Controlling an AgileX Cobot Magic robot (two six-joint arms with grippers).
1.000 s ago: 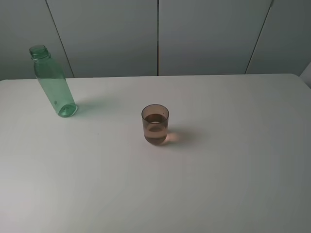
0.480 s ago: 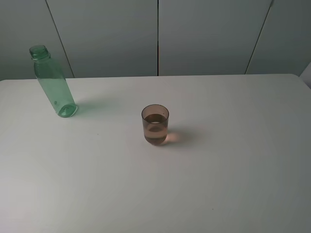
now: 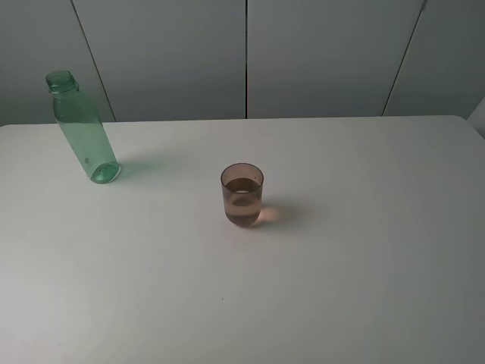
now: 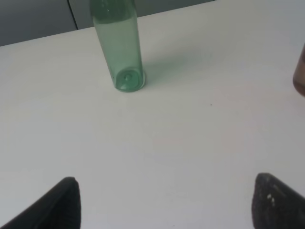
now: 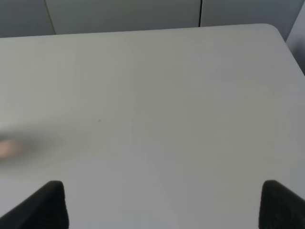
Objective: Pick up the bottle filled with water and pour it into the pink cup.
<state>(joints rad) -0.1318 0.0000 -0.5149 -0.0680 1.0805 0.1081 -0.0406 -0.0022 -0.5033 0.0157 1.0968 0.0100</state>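
The bottle (image 3: 82, 129) stands upright at the far left of the table (image 3: 364, 273), no cap, and looks empty. The pink cup (image 3: 242, 194), well apart near the middle, already holds liquid. My left gripper (image 4: 164, 200) is spread wide with nothing inside, and the right gripper (image 5: 164, 205) is the same. I judge the pour is done, bottle set down. Next: pull both arms back w/o touching anything.

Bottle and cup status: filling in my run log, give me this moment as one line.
bottle: upright, far left, not held | cup: mid-table, holds liquid | left gripper: open, empty | right gripper: open, empty
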